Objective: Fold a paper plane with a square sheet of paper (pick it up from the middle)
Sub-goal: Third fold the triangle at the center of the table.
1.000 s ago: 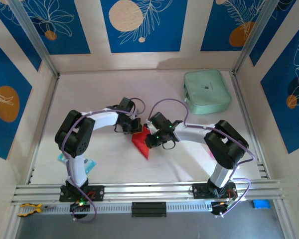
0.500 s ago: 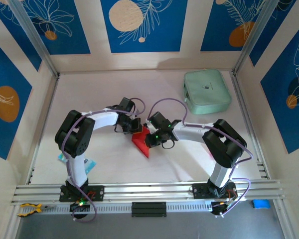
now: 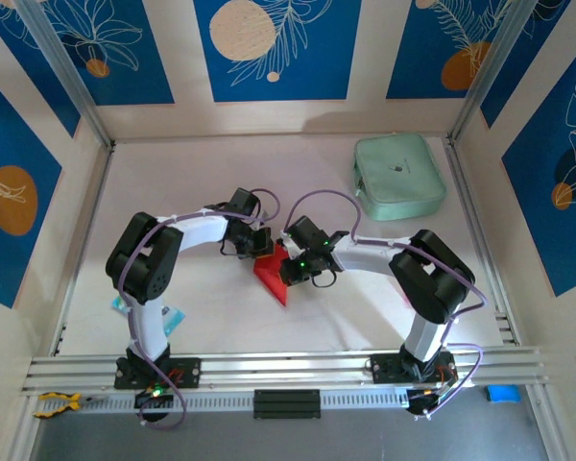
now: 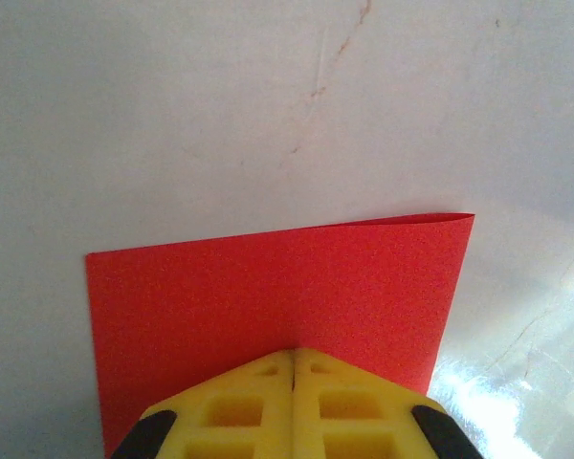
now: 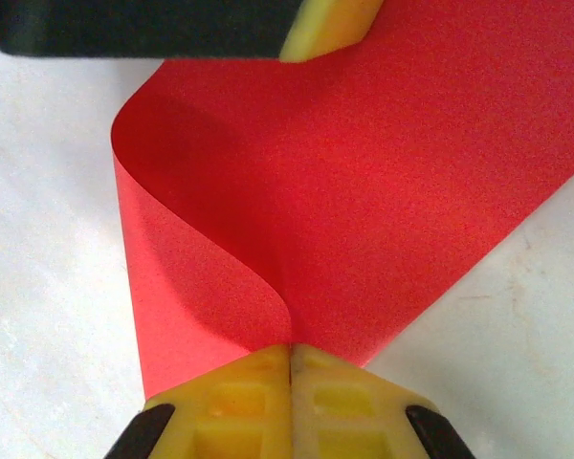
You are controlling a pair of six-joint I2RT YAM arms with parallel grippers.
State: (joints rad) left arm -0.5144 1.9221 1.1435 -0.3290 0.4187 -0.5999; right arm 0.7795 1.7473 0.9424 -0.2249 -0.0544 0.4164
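Red square sheet of paper (image 3: 270,276), partly hidden, pinched in left gripper (image 4: 294,356) and right gripper (image 5: 290,350)

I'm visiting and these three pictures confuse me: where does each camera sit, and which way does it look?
Top external: fixed above and behind the arms, looking down on the table; both arms, red sheet of paper, mint-green pouch.
Left wrist: on the left arm, looking past the left gripper, shut on the sheet.
Right wrist: on the right arm, looking past the right gripper, shut on the curled sheet.
Shared: all three show the sheet.
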